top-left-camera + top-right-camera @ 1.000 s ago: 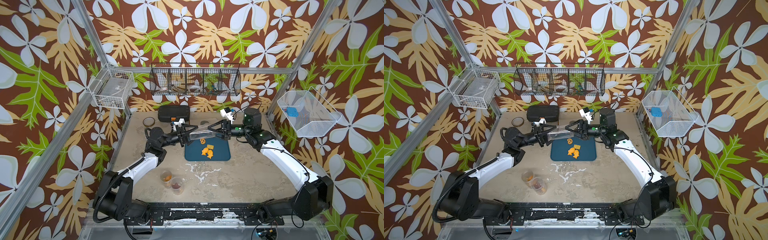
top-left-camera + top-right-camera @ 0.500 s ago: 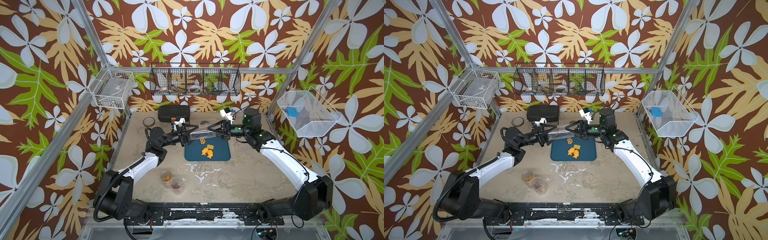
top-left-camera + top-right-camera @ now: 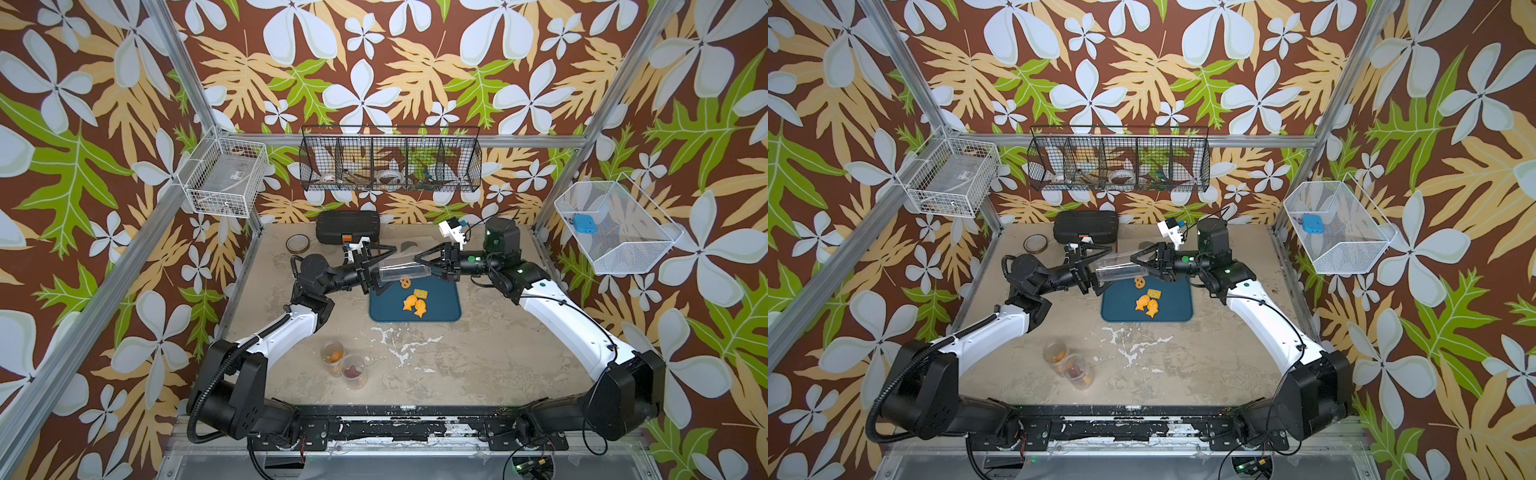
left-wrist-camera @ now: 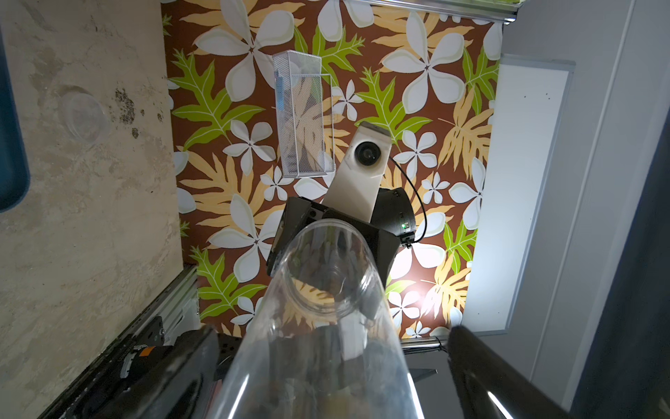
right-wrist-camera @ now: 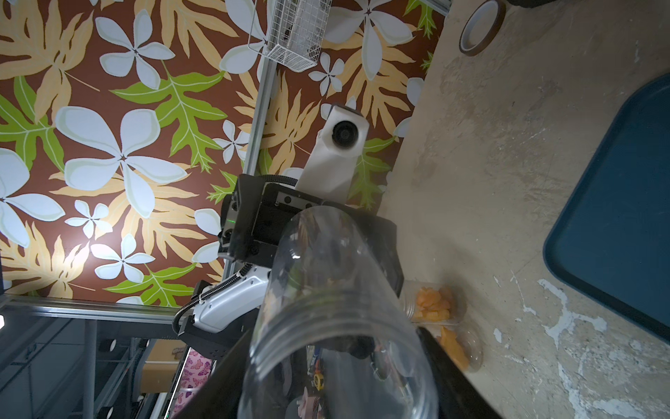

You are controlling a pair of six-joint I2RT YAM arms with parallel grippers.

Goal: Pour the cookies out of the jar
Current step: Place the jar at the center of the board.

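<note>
A clear jar (image 3: 405, 271) (image 3: 1119, 269) lies level in the air over the back edge of the blue tray (image 3: 444, 307), between my two grippers. My right gripper (image 3: 422, 268) (image 5: 330, 344) is closing on the jar (image 5: 326, 272) at its threaded mouth end. Around the base end my left gripper (image 3: 384, 270) (image 4: 330, 341) stands open, with its fingers (image 4: 181, 366) apart from the jar (image 4: 326, 290). Cookies lie on the tray: a pretzel (image 3: 404, 282), a square cracker (image 3: 420, 294) and two orange fish (image 3: 409, 304). The jar is empty.
Two small clear jars (image 3: 332, 353) (image 3: 353, 368) holding orange and brown pieces stand at the front left. A black case (image 3: 348, 226) and a tape roll (image 3: 297, 244) sit at the back. A clear lid (image 4: 83, 116) lies to the right of the tray. Wire baskets hang on the walls.
My left gripper has opened off the jar's base end. My right gripper has closed in on the mouth end. The jar stays in place over the tray.
</note>
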